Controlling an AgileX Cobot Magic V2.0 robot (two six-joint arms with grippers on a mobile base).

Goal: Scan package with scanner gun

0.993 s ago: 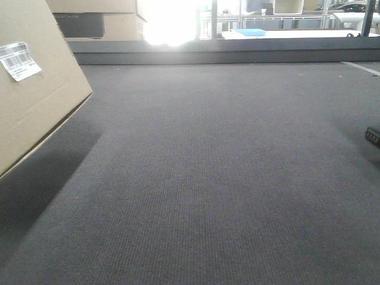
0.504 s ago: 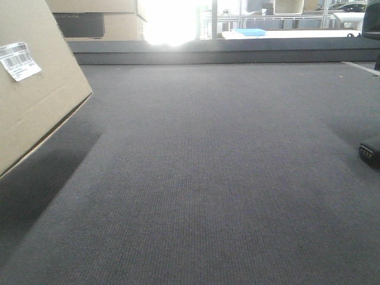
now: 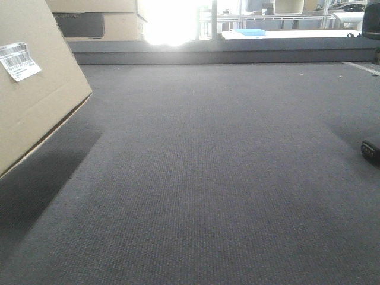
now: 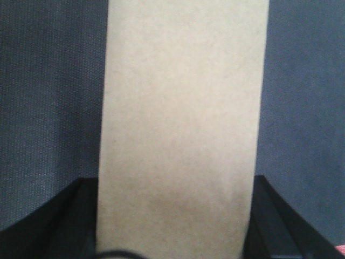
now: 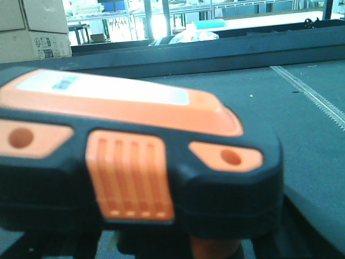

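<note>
The package, a tan cardboard box, hangs tilted at the left edge of the front view, its white barcode label facing the camera. In the left wrist view the package fills the gap of my left gripper, whose black fingers press both its sides. The scanner gun, black and orange, fills the right wrist view. My right gripper sits under it, mostly hidden and gripping its orange handle. The front view catches its black foot at the right edge and another dark part of it at the top right corner.
Dark grey carpet covers the work surface. A raised ledge runs along the back. Pale boxes with a dark panel stand behind it at the left. A white strip crosses the far right corner.
The scanner gun's foot has dropped lower at the right edge and a dark part of it now shows at the top right corner. The package has stayed still.
</note>
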